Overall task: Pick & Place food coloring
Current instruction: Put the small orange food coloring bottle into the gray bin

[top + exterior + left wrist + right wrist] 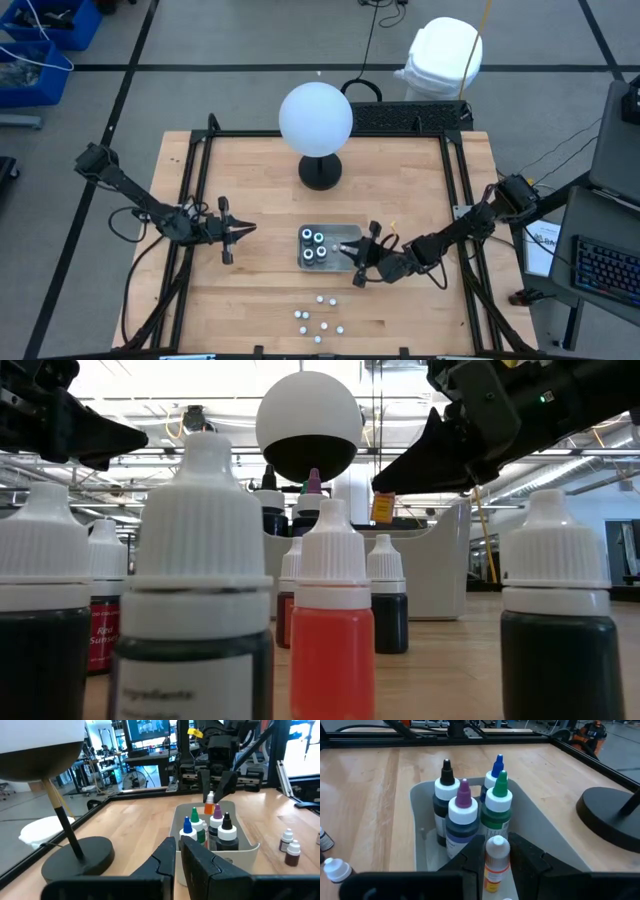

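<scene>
Light wood counter (260,300), plank top, black metal frame along edges. Directly on it: round black base (320,172) of white globe lamp, far centre; shallow grey tray (345,236) mid-counter, near right of centre; cluster of small white-capped bottles (318,320) loose near front edge, standing upright, apart from tray.

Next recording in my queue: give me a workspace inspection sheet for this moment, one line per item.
Surface: wooden table, black frame around it.
Job's things: four tall bottles upright in the grey tray; small white-capped bottles loose near the front edge.
Clutter: white globe lamp on black base.
Grippers: right gripper shut on orange bottle over the tray; left gripper shut, empty, left of tray.
Cables: black cable on the floor behind.
Surroundings: keyboard, blue bins.
</scene>
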Controlling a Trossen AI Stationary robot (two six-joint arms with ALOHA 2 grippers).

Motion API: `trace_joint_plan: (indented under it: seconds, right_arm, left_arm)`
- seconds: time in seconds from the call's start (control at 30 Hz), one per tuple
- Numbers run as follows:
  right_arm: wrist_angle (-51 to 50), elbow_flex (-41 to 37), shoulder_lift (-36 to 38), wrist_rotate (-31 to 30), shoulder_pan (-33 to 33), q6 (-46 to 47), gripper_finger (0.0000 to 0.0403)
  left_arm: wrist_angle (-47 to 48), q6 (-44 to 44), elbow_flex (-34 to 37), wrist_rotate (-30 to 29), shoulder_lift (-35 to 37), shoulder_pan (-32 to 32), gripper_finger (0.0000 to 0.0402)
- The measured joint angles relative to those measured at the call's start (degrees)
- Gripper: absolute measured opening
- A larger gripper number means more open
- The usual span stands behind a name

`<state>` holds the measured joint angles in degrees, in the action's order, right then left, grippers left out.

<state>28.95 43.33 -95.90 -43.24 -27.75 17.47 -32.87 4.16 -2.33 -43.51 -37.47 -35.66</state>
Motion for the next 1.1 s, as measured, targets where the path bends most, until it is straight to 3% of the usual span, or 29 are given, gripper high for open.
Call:
trace_joint_plan:
  seconds: [1.1]
  right_arm:
    - [-0.48,-0.02,0.0,1.73,-0.11,1.57,0.0061]
  left_arm:
    - [-0.25,2.8,0.0,0.0,0.0,0.0,0.0037]
